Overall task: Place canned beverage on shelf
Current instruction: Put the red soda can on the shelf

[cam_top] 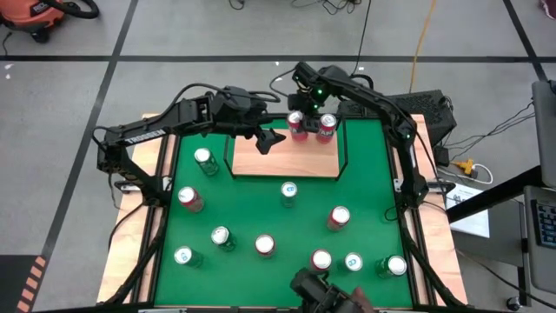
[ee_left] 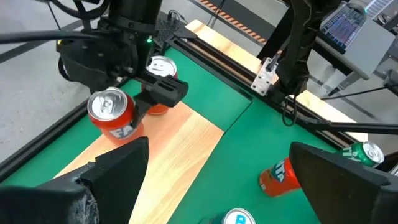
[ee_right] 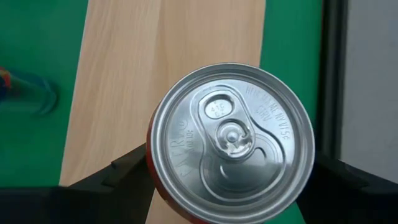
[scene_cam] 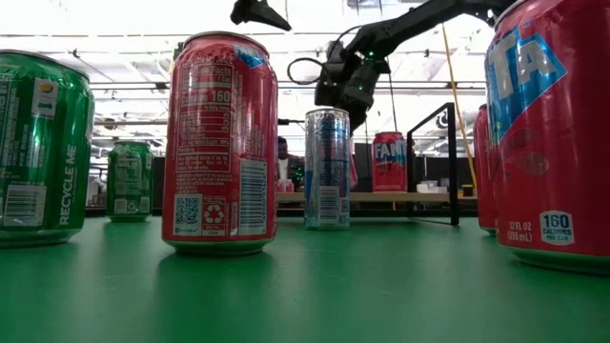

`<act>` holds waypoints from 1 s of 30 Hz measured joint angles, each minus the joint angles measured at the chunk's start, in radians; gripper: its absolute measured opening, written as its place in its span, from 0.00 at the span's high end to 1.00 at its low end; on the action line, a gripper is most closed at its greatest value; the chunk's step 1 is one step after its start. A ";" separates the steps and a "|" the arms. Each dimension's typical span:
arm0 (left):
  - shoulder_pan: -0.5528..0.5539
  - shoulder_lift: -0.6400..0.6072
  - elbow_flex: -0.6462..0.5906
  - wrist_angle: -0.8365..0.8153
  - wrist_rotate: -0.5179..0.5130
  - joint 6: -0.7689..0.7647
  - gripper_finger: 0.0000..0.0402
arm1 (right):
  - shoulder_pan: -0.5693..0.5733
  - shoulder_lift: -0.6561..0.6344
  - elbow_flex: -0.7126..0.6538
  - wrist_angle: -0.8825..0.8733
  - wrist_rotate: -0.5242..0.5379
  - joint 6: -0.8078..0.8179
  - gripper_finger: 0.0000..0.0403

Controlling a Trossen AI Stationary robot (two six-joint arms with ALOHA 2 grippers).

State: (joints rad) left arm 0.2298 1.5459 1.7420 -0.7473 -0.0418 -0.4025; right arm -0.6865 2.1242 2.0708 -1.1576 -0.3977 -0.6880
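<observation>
Over shelf | right claw clasps red can | left claw wide, empty

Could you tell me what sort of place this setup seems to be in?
Most likely a robotics lab or workshop. Two dark robot arms work over a green-topped table strewn with red and green drink cans, cables trail across the grey tiled floor, and an orange shop vacuum sits in the corner.

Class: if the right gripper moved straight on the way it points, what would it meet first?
The right gripper points mostly downward; its fingers already flank the red aluminium can, so the light-wood shelf board beneath probably comes next.
</observation>
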 joint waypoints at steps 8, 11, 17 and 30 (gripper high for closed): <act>0.000 0.000 0.000 -0.002 0.004 0.019 0.03 | 0.001 0.007 0.000 0.008 0.002 0.018 0.27; 0.000 0.000 0.000 -0.003 0.013 0.032 0.03 | -0.001 0.007 0.000 0.000 0.003 0.010 0.27; 0.000 0.000 0.000 -0.004 0.015 0.067 0.03 | -0.001 0.007 0.000 0.023 0.034 -0.005 0.27; 0.000 0.000 0.000 -0.004 0.015 0.080 0.03 | 0.000 0.007 0.000 0.018 0.034 -0.004 0.19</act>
State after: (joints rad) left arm 0.2295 1.5459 1.7420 -0.7509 -0.0269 -0.3224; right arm -0.6861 2.1307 2.0708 -1.1396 -0.3641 -0.6924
